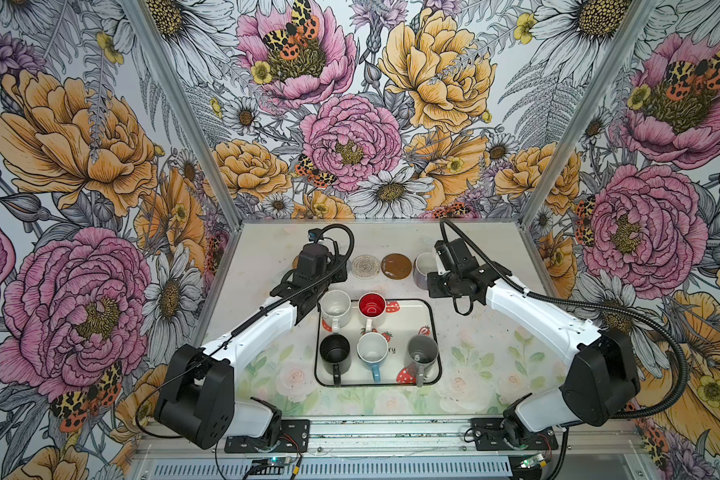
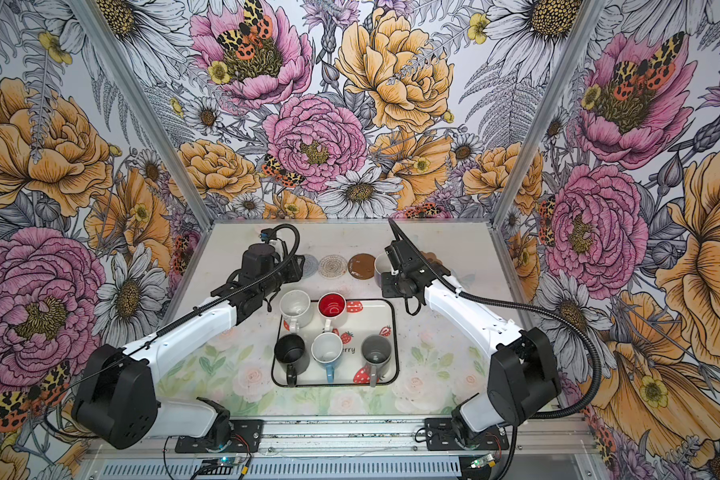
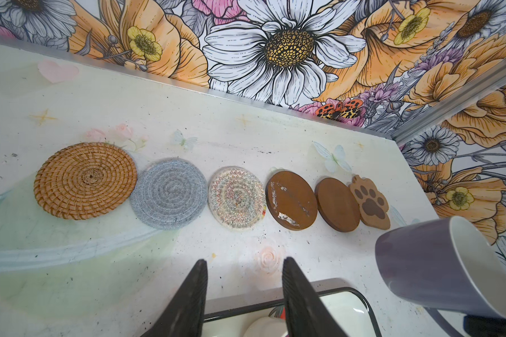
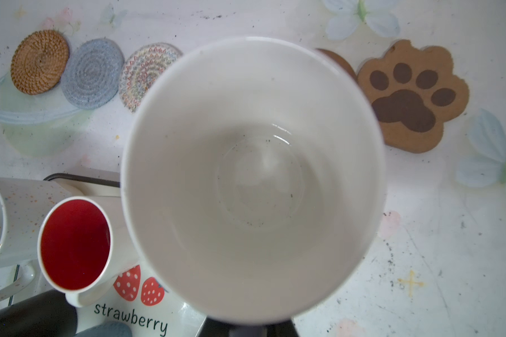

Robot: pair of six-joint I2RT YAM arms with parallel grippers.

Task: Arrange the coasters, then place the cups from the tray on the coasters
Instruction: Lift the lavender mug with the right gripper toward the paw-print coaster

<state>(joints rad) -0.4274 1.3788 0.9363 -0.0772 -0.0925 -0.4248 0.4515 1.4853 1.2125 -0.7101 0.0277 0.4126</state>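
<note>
Though empty, five cups (image 1: pixel 372 348) on tray (image 1: pixel 409 315).

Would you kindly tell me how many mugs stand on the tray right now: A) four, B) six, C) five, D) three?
C: five stand on the tray, namely the white mug, red-inside mug, black mug, blue mug and grey mug; the lavender mug is off it.
</note>
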